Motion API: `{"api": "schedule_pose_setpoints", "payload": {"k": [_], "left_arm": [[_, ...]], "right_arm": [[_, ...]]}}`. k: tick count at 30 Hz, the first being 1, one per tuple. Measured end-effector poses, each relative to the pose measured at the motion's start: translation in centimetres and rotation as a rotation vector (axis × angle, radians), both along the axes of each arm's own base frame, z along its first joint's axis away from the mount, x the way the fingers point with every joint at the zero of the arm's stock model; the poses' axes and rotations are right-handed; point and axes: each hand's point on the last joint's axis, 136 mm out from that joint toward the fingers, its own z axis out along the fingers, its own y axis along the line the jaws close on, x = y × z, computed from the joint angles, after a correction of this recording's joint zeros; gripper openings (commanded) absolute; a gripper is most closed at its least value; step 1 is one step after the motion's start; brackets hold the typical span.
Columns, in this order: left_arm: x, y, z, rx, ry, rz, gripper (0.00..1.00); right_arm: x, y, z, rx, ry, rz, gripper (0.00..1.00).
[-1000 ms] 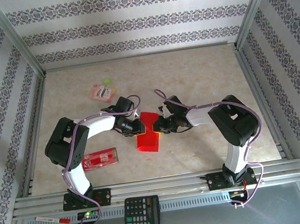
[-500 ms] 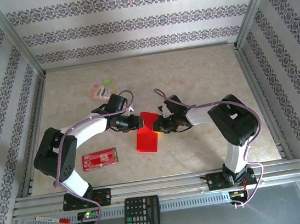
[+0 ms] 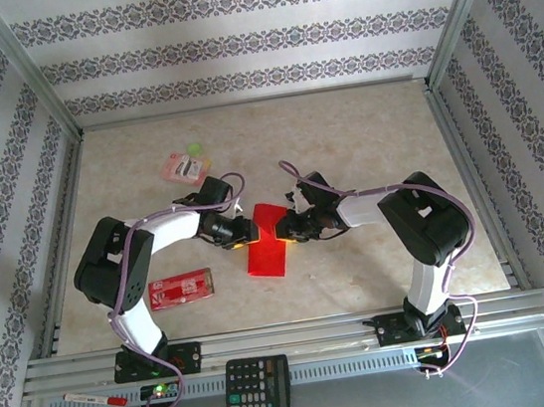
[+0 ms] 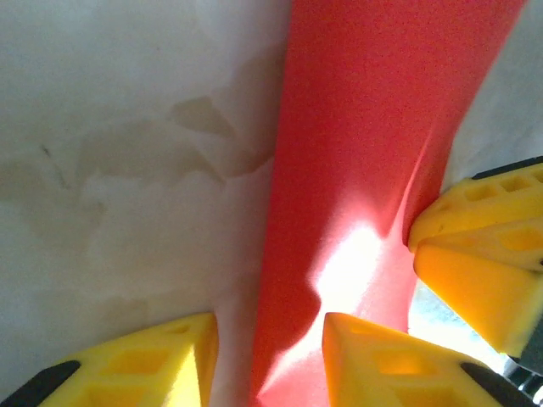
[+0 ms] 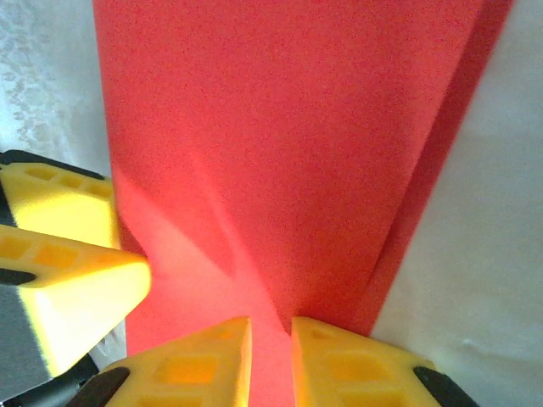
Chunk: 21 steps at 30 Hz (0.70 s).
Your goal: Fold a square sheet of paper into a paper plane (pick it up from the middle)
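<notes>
The square sheet of paper [image 3: 268,246] is bright red, partly folded and raised in a ridge near the table's middle. My left gripper [image 3: 245,231] stands at its left edge and my right gripper [image 3: 284,230] at its right. In the left wrist view the left gripper [image 4: 265,360] is open, with the paper's [image 4: 373,127] edge lying between its yellow fingers [image 4: 144,365]. In the right wrist view the right gripper [image 5: 271,360] has its jaws nearly together on a raised fold of the paper [image 5: 280,127]. The left gripper's fingers [image 5: 68,271] show beside it.
A red packet with white print [image 3: 181,288] lies left of the paper. A pink packet [image 3: 185,165] lies further back. A calculator [image 3: 257,386] and a marker pen [image 3: 95,398] rest on the near metal rail. Frame posts and patterned walls enclose the table [image 3: 364,141].
My left gripper has opened and shifted slightly nearer along the paper's left edge, its elbow swinging out left and back. The right gripper and the paper have hardly moved.
</notes>
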Motion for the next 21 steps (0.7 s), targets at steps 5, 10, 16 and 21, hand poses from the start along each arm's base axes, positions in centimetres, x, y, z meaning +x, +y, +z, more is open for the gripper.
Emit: {"api": "schedule_pose_setpoints", "payload": {"k": [5, 10, 16, 21], "left_arm": [[0.0, 0.0, -0.1, 0.005, 0.0, -0.001, 0.36], [0.0, 0.1, -0.2, 0.021, -0.006, -0.002, 0.33], [-0.1, 0.1, -0.4, 0.059, -0.015, -0.004, 0.32], [-0.1, 0.1, -0.5, 0.097, -0.031, -0.007, 0.34]], "right_arm": [[1.3, -1.2, 1.1, 0.007, -0.025, -0.045, 0.23], [1.8, -1.8, 1.6, 0.003, -0.044, -0.058, 0.23], [1.6, -2.1, 1.3, -0.016, -0.039, -0.053, 0.23], [1.6, -2.5, 1.3, -0.039, -0.046, -0.061, 0.23]]}}
